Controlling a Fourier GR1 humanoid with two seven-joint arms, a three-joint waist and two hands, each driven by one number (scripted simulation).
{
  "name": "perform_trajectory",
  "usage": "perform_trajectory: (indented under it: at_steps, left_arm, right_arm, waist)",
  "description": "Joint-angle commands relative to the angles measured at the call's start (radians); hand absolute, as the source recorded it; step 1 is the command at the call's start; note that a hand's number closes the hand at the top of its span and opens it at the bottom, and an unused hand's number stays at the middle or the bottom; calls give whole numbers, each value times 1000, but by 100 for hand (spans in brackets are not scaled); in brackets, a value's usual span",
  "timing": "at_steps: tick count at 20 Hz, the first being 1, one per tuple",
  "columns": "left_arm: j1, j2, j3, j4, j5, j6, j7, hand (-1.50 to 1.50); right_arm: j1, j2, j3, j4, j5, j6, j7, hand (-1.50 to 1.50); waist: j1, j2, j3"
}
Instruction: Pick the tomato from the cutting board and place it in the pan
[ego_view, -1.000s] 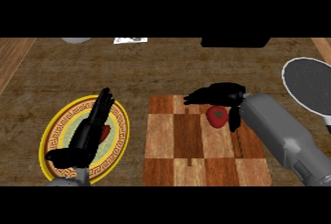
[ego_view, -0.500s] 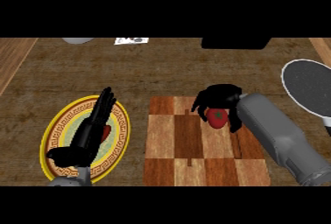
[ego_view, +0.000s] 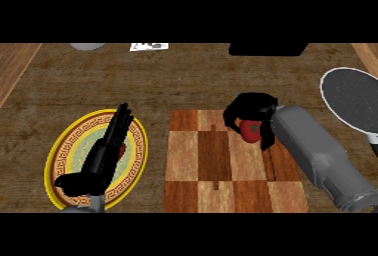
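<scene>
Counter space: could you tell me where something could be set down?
Bare counter runs across the back, between the plate and the pan. The board's left and front squares are free. Its back right corner is crowded by the right robot hand curled round the tomato. The left robot hand covers the plate.

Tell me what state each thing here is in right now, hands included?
tomato: on the cutting board, right hand's fingers curled round it.
cutting board: flat on the counter.
pan: at the right edge, nothing visible in it.
plate: flat on the counter, left hand above it.
right hand: shut on the tomato.
left hand: open, fingers straight, holding nothing.
</scene>
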Motion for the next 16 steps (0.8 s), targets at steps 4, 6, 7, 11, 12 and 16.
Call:
perform_trajectory:
  at_steps: [4, 6, 7, 11, 12, 16]
  left_arm:
    - [2, 16, 40, -3, 4, 17, 1, 0]
    - [27, 30, 55, -2, 12, 12, 2, 0]
    - [20, 26, 48, 3, 6, 13, -2, 0]
    - [17, 28, 42, 4, 5, 7, 8, 0]
    - [28, 7, 27, -2, -2, 20, -3, 0]
    - [32, 14, 31, -13, 17, -2, -7, 0]
  right_arm:
    - [18, -62, -299, 150, -173, -55, 533, 150]
    - [25, -97, -388, 173, -231, -129, 677, 150]
    - [0, -87, -403, 170, -231, -180, 771, 150]
    - [-89, -83, -435, 122, -207, -406, 1055, 150]
    - [-89, -82, -438, 108, -197, -467, 1103, 150]
    - [-140, -13, -428, 21, -148, -639, 1308, 150]
  waist:
    - [-74, -3, 6]
    - [-96, -14, 5]
    - [-87, -14, 3]
    - [-59, -20, 2]
    - [-54, -17, 3]
    - [-43, -15, 4]
